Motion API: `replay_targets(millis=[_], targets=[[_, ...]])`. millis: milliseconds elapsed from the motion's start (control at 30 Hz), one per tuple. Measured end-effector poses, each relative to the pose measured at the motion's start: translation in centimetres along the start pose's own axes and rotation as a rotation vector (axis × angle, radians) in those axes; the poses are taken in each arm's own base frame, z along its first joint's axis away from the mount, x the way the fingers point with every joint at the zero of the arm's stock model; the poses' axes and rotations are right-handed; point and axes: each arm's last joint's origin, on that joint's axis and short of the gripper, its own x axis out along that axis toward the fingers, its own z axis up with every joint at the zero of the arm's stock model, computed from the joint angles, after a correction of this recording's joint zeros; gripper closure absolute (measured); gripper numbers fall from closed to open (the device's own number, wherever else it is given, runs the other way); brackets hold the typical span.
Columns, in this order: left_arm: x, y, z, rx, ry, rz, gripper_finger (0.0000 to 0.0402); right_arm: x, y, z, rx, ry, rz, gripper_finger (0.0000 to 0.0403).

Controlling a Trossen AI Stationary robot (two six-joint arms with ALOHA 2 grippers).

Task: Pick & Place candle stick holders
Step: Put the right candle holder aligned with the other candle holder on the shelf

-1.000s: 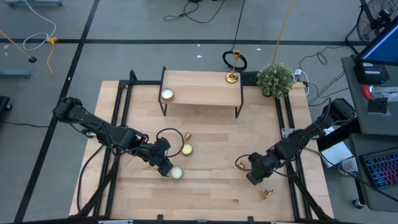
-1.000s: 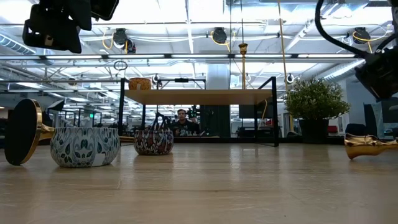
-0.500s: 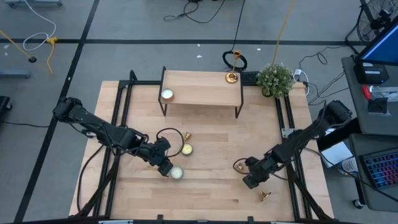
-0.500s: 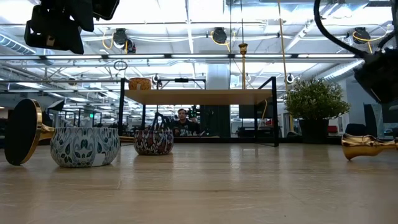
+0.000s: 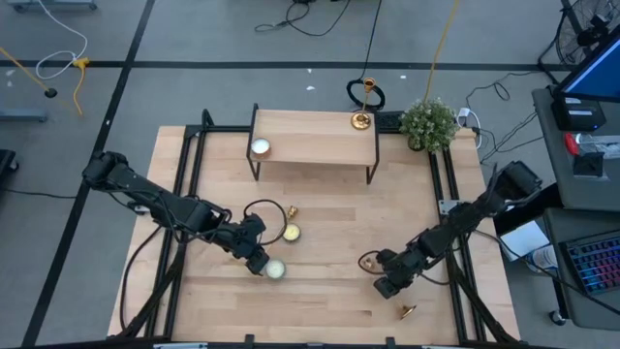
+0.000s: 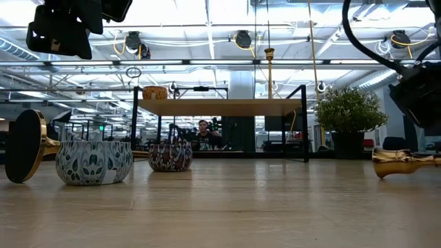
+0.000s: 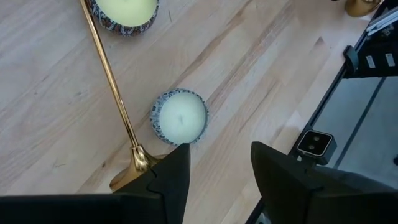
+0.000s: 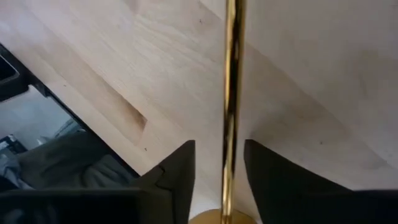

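Note:
One gold candle stick holder (image 8: 230, 93) lies on the table near its right front; its end (image 5: 406, 311) shows past my right gripper (image 5: 387, 287). That gripper (image 8: 219, 149) is open, with a finger on either side of the thin stem. Another candle stick holder (image 7: 112, 93) lies on the table beside my left gripper (image 7: 219, 149), which hangs open above a patterned candle tin (image 7: 180, 117) and holds nothing. A third candle stick holder (image 5: 362, 116) stands upright on the raised shelf. My right gripper comes slanting down with its fingers across the lying holder's stem (image 8: 227, 168). A gap shows on both sides of the stem, and I cannot tell whether a finger (image 8: 264, 177) touches it. The holder lies flat on the table.
A raised wooden shelf (image 5: 313, 136) at the back carries a candle tin (image 5: 260, 147). A potted plant (image 5: 427, 123) stands at the back right. Two more tins (image 5: 290, 233) (image 5: 275, 269) sit near my left gripper. Black frame rails (image 5: 190, 165) run along both table sides.
My right gripper has gone down and toward the table's near edge and left, over the lying holder. That holder has slid a little toward the left along the table. My left arm has kept still.

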Motion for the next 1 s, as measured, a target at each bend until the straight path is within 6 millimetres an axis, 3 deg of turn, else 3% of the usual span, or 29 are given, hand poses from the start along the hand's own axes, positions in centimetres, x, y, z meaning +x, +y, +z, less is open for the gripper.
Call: replay_targets(millis=[433,767,1000], targets=[[0.0,0.0,0.0,0.0,-0.004,0.001,0.0224,-0.3,0.1,-0.1,-0.041,0.011,0.012,0.0384],[0.0,0.0,0.0,0.006,-0.005,0.001,0.0224,-0.3,0.3,-0.1,-0.049,0.003,0.029,0.0379],[0.0,0.0,0.0,0.017,-0.007,0.002,0.0224,-2.2,2.6,1.2,-0.151,-0.182,0.271,0.0386]])
